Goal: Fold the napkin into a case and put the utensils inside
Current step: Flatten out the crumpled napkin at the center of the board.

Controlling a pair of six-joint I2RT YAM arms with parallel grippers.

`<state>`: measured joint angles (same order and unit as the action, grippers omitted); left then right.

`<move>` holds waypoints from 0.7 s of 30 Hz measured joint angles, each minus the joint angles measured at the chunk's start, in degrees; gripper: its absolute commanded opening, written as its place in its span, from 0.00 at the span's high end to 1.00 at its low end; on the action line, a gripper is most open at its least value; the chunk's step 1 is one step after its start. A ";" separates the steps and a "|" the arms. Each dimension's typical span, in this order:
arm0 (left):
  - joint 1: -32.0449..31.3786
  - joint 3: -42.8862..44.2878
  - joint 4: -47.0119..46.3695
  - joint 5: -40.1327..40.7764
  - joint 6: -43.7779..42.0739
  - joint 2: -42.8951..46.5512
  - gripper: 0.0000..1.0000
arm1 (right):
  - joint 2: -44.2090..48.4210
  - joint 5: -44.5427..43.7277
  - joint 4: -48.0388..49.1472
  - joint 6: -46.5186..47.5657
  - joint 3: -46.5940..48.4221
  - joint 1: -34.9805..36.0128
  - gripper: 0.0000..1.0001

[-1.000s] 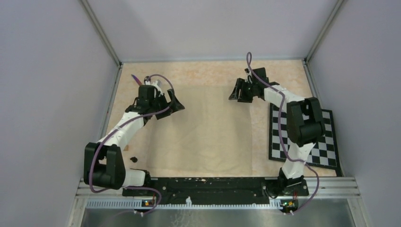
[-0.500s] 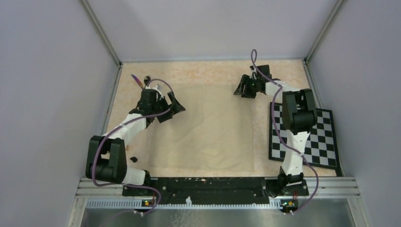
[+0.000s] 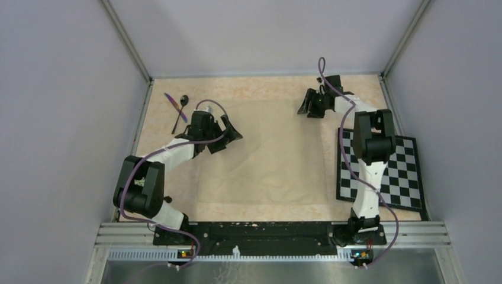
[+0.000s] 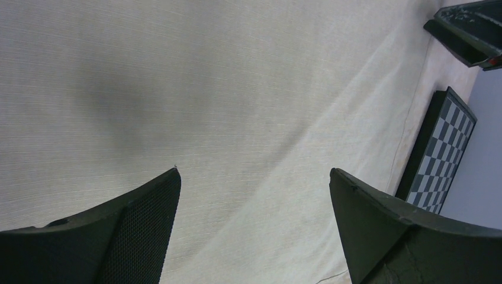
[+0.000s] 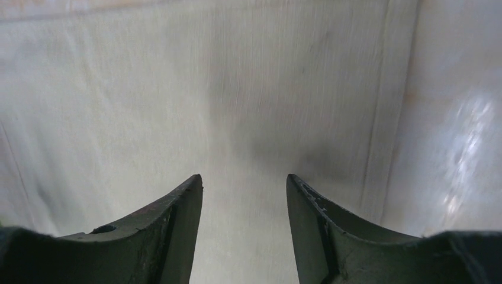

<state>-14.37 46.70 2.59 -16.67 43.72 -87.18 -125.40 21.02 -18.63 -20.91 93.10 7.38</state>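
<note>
1. The napkin (image 3: pixel 266 154) lies flat and unfolded on the table (image 3: pixel 260 87). It has slid a little toward the checkerboard (image 3: pixel 391 171).
2. My left gripper (image 4: pixel 254 174) has swung in over the cloth's left part, jaws spread wide, gripping nothing.
3. My right gripper (image 5: pixel 244 177) has moved to the far right corner. Its jaws are narrowing but still apart, with nothing pinched. I judge the napkin is still being positioned flat.
4. The spoon (image 3: pixel 179 115) and knife (image 3: pixel 173 100) now show at the far left, off the cloth.
</note>
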 measured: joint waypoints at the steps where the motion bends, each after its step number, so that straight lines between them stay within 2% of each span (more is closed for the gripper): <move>1: -1.20 0.46 0.00 0.66 0.17 -0.15 0.01 | 1.25 0.17 0.13 -0.76 -1.68 0.20 0.43; 5: -5.38 0.96 0.17 2.97 1.25 -0.33 0.01 | 11.61 3.72 2.38 -5.35 -14.91 3.23 0.43; 10: -7.30 -0.09 1.09 4.79 2.38 1.46 0.01 | 23.76 8.57 6.25 -8.81 -28.09 12.37 0.43; 14: -7.72 -2.91 1.70 5.95 3.74 6.49 0.01 | 28.13 9.51 5.57 -8.50 -34.69 17.14 0.42; 21: -8.98 -8.81 2.36 6.29 6.43 16.15 0.01 | 30.93 7.32 4.59 -8.11 -44.94 16.26 0.42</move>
<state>-23.35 37.89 4.95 -10.37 50.15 -71.02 -94.48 28.34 -14.04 -29.02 48.16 23.64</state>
